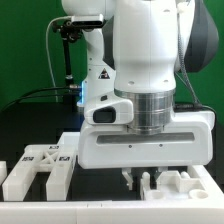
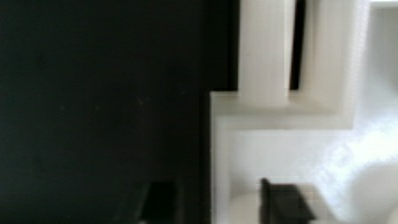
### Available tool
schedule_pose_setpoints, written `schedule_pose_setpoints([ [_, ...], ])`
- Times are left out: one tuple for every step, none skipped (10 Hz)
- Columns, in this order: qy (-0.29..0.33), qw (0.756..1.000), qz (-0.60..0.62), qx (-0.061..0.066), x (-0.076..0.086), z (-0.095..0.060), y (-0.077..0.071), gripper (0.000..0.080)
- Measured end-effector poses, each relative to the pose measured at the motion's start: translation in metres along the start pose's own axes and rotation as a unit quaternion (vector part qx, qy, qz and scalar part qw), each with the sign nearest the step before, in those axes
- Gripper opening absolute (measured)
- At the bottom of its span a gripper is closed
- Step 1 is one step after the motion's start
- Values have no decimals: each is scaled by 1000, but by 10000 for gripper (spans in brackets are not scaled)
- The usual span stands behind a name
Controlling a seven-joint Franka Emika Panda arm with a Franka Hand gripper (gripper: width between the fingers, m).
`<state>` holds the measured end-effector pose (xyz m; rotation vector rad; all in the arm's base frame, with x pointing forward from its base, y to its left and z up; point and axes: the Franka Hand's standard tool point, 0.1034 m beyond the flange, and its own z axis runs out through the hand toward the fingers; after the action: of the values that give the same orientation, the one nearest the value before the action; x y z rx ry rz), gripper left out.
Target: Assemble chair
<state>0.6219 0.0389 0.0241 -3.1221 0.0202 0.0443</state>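
Two jaws stand partly apart, low over the table [image 1: 30, 125], and in the wrist view they straddle one edge of a white slotted chair piece [image 2: 285, 140]. A strip of dark shows between one jaw and the plastic, so nothing looks clamped, though I cannot tell whether the other jaw touches it. In the exterior view that piece lies on the table right under the arm [image 1: 150, 50], toward the exterior view's right, well apart from the tagged chair pieces [image 1: 45, 162] on the exterior view's left. The step in hand appears to be letting go of the slotted piece. To take hold of it again well, I judge the jaws should first be centred across the wall they straddle, so that both meet it at once and it does not skid over the smooth table. They should sit deep enough for their flat faces to bear on the plastic, not just on its top corner. Closing should be slow and the lift straight up, since a chunky piece held near one edge may swing or twist. The slot is best left clear for its mating part.
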Motion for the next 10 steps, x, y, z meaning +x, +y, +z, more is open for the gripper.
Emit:
schedule_pose_setpoints([
  [0, 1000, 0, 0, 0, 0, 0, 293],
  [0, 1000, 0, 0, 0, 0, 0, 475],
  [0, 1000, 0, 0, 0, 0, 0, 589],
  [0, 1000, 0, 0, 0, 0, 0, 589],
  [0, 1000, 0, 0, 0, 0, 0, 637],
  [0, 1000, 0, 0, 0, 0, 0, 646],
  [0, 1000, 0, 0, 0, 0, 0, 646],
  [0, 1000, 0, 0, 0, 0, 0, 646],
  [0, 1000, 0, 0, 0, 0, 0, 649],
  [0, 1000, -9, 0, 0, -4, 1, 649],
])
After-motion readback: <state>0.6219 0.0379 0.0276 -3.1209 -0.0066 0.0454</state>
